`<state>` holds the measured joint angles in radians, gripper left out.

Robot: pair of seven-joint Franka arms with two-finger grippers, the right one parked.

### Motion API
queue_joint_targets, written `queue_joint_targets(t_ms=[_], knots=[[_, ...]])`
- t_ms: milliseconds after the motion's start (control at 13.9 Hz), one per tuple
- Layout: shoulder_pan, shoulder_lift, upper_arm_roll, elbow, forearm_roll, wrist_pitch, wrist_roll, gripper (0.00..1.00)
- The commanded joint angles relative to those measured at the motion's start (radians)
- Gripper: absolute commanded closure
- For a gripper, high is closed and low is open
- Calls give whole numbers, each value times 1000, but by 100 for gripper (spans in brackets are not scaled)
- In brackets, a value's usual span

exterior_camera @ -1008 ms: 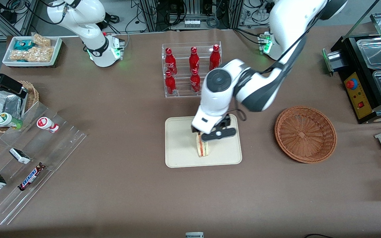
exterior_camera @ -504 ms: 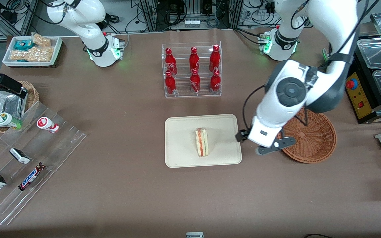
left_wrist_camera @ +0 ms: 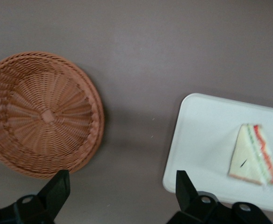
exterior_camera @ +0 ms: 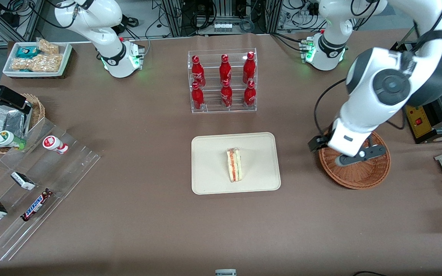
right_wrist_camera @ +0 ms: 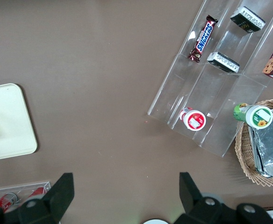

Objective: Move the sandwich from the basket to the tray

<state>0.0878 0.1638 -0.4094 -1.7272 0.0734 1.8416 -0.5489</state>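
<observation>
Sandwich (exterior_camera: 235, 165) lies flat on the tray (exterior_camera: 209, 180), centre of the front frame, roughly mid-tray w/ bare tray surface all round it; it touches no rim. In the wrist view the sandwich (left_wrist_camera: 254, 155) shows its red/green cut edge, clear of the tray (left_wrist_camera: 197, 140) edges.

Gripper (exterior_camera: 334, 151) hangs over the basket (exterior_camera: 359, 178) edge nearest the tray, right of centre in the front frame, well apart from the sandwich. Fingers (left_wrist_camera: 57, 189) spread wide, nothing between them. Basket (left_wrist_camera: 43, 114) holds nothing.

A strip of bare brown desk (exterior_camera: 301, 214) separates tray rim and basket rim. Lower part of the front frame is open desk too. Above the tray, an acrylic rack of red cola bottles (exterior_camera: 223, 82) stands apart from the tray's upper edge w/ a gap of desk between. Stepped acrylic racks (exterior_camera: 40, 184) w/ snack bars sit at lower left, toward the parked arm's end, well away from the tray.
</observation>
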Motion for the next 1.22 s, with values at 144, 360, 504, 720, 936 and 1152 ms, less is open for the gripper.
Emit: queue_joint_targets(t_ms=[144,360,504,720,936,1152], knots=[[-65,-139,196,-37,-76,-114,283,0],[-166,-139,346,38,-76,-223,418,0],[-175,-138,388,107,-78,-290,486,0],[-175,-132,437,181,-93,-341,564,0],[-175,-115,481,228,-127,-341,592,0],[-165,-109,485,230,-129,-332,590,0]])
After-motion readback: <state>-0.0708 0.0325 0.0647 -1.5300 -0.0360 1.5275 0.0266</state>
